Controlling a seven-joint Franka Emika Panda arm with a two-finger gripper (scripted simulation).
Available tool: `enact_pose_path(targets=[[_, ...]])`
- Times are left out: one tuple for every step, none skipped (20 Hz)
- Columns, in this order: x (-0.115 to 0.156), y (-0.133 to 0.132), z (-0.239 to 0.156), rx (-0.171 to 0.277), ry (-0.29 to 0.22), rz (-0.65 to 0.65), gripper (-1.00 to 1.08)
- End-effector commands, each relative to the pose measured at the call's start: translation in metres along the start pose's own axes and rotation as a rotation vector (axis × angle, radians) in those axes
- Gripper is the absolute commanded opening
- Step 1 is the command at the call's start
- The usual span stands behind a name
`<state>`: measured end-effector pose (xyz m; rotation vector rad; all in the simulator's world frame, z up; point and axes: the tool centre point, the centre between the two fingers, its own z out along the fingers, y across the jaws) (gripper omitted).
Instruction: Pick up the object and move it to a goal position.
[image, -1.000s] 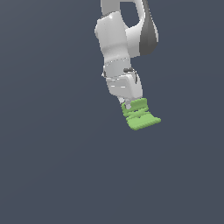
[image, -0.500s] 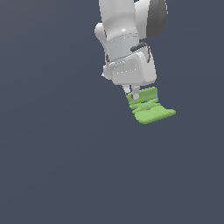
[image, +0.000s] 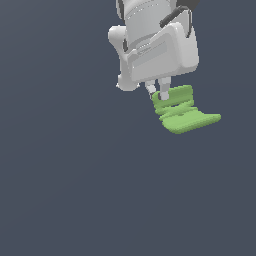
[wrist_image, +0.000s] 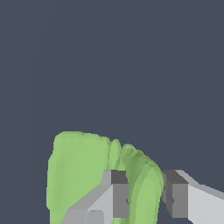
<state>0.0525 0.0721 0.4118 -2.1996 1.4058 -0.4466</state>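
Gripper (wrist_image: 146, 199) fingers squeeze the bumpy end of the green object (image: 181, 110), one on each side. That way the flat tab sticks out free. The object hangs up in the air under the arm, so it is already picked up.

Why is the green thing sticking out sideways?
The gripper pinches only the ridged block end of the light-green plastic piece, so its flat tab juts out toward the exterior view's right. Off-centre, but nothing looks broken.

The white robot arm (image: 155, 40) runs off the exterior view's top edge, while the wrist view's edge crops the light-green ridged plastic piece (wrist_image: 78, 175).
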Motion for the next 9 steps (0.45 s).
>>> enact_pose_path(targets=[[0.0006, -0.0085, -0.0059, -0.001, 0.001, 0.001, -1.00], [0.0009, -0.0109, -0.0075, 0.000, 0.001, 0.001, -1.00], [0.0009, -0.0130, -0.0087, 0.000, 0.001, 0.001, -1.00], [0.0013, -0.0146, -0.0099, 0.000, 0.001, 0.002, -1.00], [0.0014, -0.0159, -0.0106, 0.000, 0.001, 0.002, -1.00], [0.0014, -0.0169, -0.0111, 0.000, 0.001, 0.002, -1.00], [0.0014, -0.0176, -0.0115, 0.000, 0.001, 0.002, -1.00], [0.0015, -0.0179, -0.0116, 0.000, 0.001, 0.002, -1.00], [0.0015, -0.0180, -0.0116, 0.000, 0.001, 0.002, -1.00]])
